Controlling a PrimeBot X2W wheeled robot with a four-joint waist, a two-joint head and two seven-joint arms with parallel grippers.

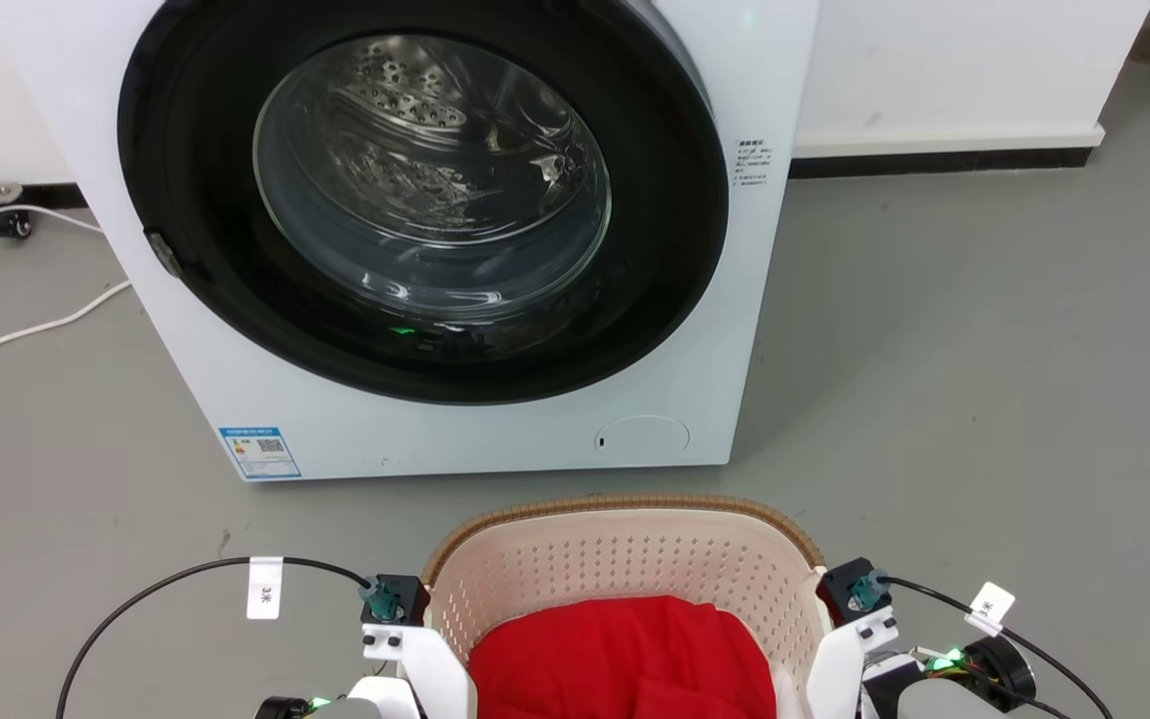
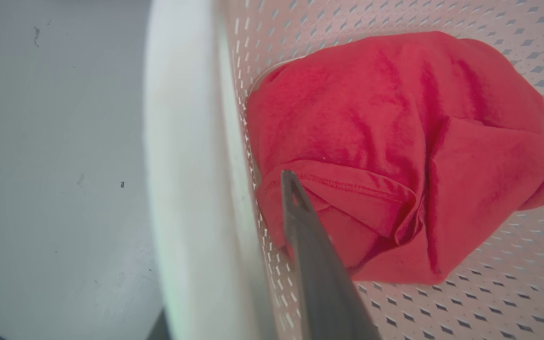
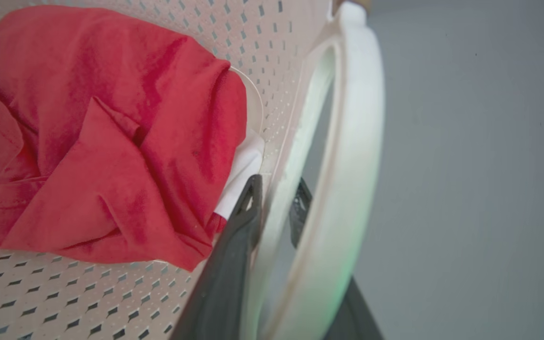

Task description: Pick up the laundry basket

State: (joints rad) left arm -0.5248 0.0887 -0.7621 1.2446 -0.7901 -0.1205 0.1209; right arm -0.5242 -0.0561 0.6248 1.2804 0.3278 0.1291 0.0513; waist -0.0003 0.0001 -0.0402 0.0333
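Your laundry basket (image 1: 625, 506) is at the bottom middle of the head view, between your two arms and just in front of the washing machine (image 1: 455, 439); whether it rests on the grey floor (image 1: 984, 350) or hangs clear of it cannot be told. A crumpled red garment (image 1: 625, 654) lies inside, with a corner of white cloth (image 3: 242, 163) peeking from under it against the right wall. Your right gripper (image 3: 277, 191) straddles that perforated wall, one dark finger (image 3: 234, 245) inside and the other outside, seen through the white loop handle (image 3: 347, 165); the jaws stand narrow and pinch the wall between them. Your left gripper (image 2: 246, 179) has one finger (image 2: 310, 245) inside, close along the opposite wall beside the garment, while its partner is hidden behind that side's loop handle (image 2: 182, 189), but these jaws stand narrow too. The machine's round door faces you, its steel drum visible through the glass. A white cable (image 1: 26, 330) trails over the floor at its left
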